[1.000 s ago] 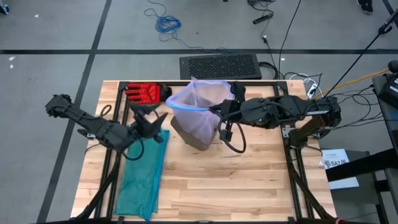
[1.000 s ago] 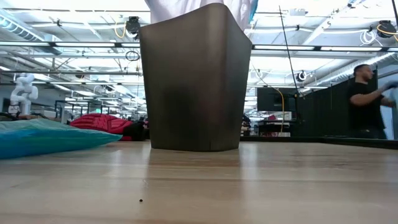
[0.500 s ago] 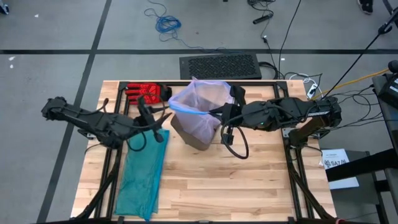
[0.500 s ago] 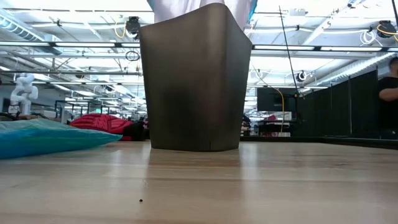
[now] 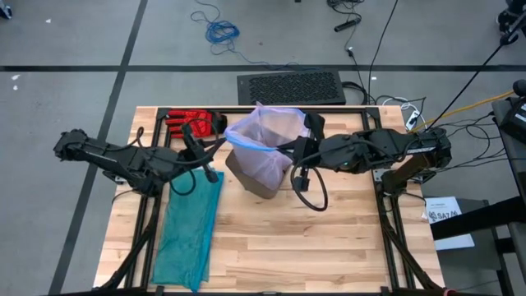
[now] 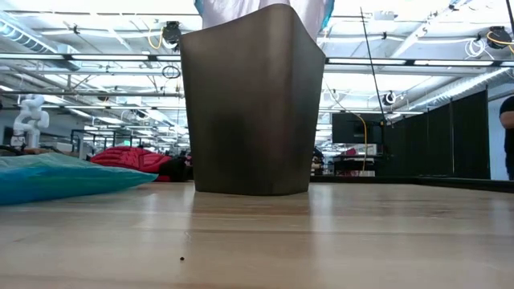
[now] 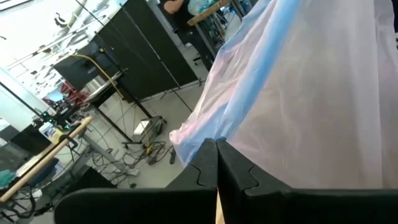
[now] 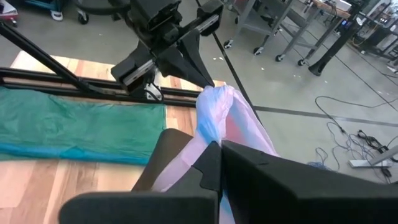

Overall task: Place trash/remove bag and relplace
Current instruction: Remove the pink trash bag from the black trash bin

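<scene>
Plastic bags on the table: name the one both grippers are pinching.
The pale pink-white liner standing in the grey bin, blue-edged at its rim. The teal-green bag lies flat on the table, untouched.

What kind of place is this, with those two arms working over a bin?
Probably a robotics lab or workshop in a big industrial hall. The wooden table stands on a bare concrete floor strewn with loose cables, the low view shows overhead lighting and ducting, and a white robot arm stands in the background.
</scene>
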Controlling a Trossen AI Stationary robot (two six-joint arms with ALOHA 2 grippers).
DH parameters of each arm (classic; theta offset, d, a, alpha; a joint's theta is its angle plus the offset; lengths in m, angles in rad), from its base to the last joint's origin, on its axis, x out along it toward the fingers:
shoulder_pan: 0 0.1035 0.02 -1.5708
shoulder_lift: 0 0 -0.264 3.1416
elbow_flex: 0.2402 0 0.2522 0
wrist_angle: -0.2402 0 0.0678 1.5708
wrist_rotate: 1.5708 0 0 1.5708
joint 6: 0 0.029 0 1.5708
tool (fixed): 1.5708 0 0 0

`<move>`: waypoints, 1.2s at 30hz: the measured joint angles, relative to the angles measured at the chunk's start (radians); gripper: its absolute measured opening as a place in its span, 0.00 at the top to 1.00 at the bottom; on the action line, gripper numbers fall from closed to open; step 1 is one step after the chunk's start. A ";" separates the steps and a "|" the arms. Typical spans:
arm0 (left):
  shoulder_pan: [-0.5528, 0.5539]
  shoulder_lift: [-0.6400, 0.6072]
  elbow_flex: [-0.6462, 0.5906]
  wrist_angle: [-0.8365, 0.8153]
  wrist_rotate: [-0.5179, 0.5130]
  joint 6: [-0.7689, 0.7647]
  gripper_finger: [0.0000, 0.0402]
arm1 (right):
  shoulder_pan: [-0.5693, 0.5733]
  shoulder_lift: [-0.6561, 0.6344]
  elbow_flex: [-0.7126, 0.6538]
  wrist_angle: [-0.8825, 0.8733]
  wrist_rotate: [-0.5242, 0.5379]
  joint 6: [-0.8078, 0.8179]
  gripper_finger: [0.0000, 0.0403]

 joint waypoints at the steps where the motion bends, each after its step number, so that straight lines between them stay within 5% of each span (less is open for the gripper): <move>1: -0.002 0.000 0.000 0.000 0.000 0.000 1.00 | 0.000 0.000 0.000 -0.005 0.001 0.000 1.00; 10: -0.034 0.007 0.000 -0.045 -0.009 0.029 0.98 | -0.009 0.000 0.000 -0.022 0.006 0.015 1.00; 23: -0.034 0.035 0.000 -0.031 -0.191 0.106 0.73 | -0.009 0.001 -0.001 -0.021 0.006 0.010 1.00; 36: -0.048 0.077 0.000 0.011 -0.103 0.096 0.70 | -0.009 0.001 -0.001 -0.021 0.002 0.006 1.00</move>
